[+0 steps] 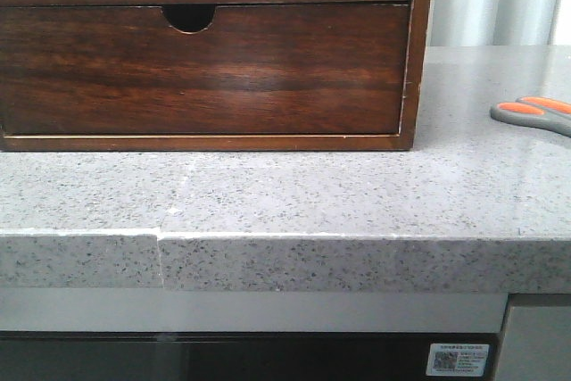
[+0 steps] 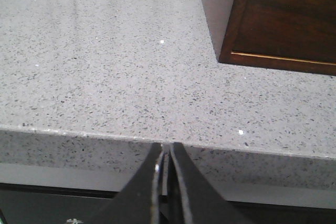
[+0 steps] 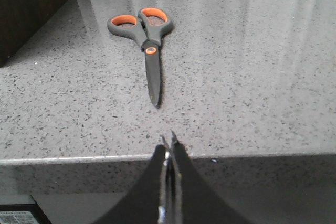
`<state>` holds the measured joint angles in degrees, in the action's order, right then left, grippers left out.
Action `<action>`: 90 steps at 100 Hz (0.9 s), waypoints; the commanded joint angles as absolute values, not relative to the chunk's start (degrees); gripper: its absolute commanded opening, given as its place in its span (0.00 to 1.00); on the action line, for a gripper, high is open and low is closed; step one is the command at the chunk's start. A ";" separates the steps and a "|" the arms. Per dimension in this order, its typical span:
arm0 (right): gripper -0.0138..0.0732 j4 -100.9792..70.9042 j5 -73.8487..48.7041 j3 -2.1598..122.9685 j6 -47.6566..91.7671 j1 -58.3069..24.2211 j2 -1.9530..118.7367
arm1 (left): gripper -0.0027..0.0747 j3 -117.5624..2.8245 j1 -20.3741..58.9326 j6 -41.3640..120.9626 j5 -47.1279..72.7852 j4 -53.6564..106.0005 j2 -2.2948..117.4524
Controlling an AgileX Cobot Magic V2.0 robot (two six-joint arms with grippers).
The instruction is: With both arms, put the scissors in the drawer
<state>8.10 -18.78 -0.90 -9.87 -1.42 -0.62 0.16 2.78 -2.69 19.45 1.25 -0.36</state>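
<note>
One pair of scissors (image 3: 146,40) lies flat on the countertop (image 1: 294,194), at 3 o'clock from the single wooden box (image 1: 214,69); only its handles reach the front view. Left gripper (image 2: 166,153) and right gripper (image 3: 169,145): jaws closed, empty.

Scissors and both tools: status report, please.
Left tool shut, right tool shut, both empty. Grey, orange-looped scissors flat on speckled counter. Nothing between.
</note>
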 commanded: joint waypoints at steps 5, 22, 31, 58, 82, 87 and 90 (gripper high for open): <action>0.09 8.76 -17.44 -1.54 -9.42 -1.17 -1.58 | 0.01 1.42 2.74 -3.13 18.07 1.34 -2.03; 0.09 8.76 -17.44 -1.54 -9.42 -1.17 -1.58 | 0.01 1.42 2.74 -3.13 17.78 0.71 -2.03; 0.09 8.76 -17.44 -1.54 -9.42 -1.17 -1.58 | 0.01 1.42 2.74 -3.13 17.38 -0.98 -2.03; 0.09 8.76 -17.44 -1.54 -9.42 -1.17 -1.58 | 0.01 1.42 2.74 -3.13 17.38 -0.88 -2.03; 0.09 9.17 -17.20 -1.54 -9.42 -1.17 -1.58 | 0.01 1.42 2.74 -3.13 17.38 -0.88 -2.03; 0.09 9.17 -16.70 -1.54 -9.42 -1.17 -1.58 | 0.01 1.42 2.74 -3.13 17.38 -0.88 -2.03; 0.09 9.17 -16.25 -1.54 -9.42 -1.17 -1.58 | 0.01 1.42 2.74 -3.13 17.38 -0.96 -2.03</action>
